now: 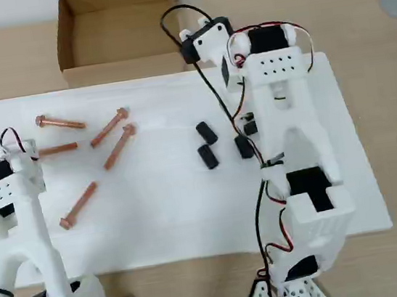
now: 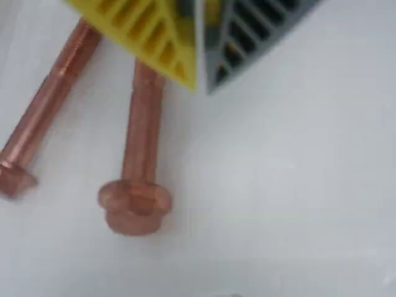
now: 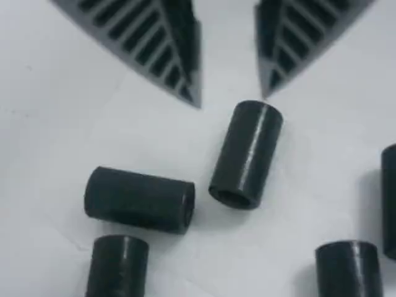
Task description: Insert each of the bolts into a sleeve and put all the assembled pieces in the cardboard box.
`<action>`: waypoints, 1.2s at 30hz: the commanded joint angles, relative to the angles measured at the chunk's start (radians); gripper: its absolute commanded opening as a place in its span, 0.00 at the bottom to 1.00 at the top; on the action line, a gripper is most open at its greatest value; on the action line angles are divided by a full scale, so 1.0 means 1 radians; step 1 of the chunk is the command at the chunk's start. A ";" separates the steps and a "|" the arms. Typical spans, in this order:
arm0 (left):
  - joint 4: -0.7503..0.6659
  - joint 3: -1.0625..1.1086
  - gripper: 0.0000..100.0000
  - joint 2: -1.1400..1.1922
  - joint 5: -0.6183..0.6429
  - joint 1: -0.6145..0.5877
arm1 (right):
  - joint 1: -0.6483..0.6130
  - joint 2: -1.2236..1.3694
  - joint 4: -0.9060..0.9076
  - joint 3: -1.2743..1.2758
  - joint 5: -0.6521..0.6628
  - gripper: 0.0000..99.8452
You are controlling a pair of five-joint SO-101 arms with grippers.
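Note:
Several copper bolts [image 1: 109, 127] lie scattered on the left of the white sheet [image 1: 171, 218]. Several black sleeves [image 1: 207, 156] lie near its middle. My left gripper [image 2: 201, 85] is shut, its yellow and grey fingertips together just above the sheet, with nothing between them. One bolt [image 2: 142, 148] runs under the yellow finger [image 2: 148, 31], and a second bolt [image 2: 43, 117] lies beside it. My right gripper [image 3: 228, 96] is open, hanging over a sleeve [image 3: 246, 154] that lies just past the fingertips. Another sleeve [image 3: 139, 199] lies sideways close by.
The open cardboard box [image 1: 118, 34] stands beyond the sheet's far edge, left of the right arm's [image 1: 288, 107] wrist. Cables trail from that arm over the sleeves. The left arm [image 1: 15, 202] stands over the sheet's left edge. Bare sheet lies between bolts and sleeves.

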 commanded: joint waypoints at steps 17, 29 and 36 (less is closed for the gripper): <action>0.408 -0.534 0.19 0.420 -0.012 0.005 | -0.005 -0.005 0.011 -0.048 0.002 0.09; 0.592 -0.904 0.20 0.748 -0.012 0.005 | -0.002 -0.005 0.002 0.024 0.003 0.09; 0.640 -0.988 0.20 0.763 -0.014 0.046 | -0.002 -0.005 -0.014 0.027 0.003 0.09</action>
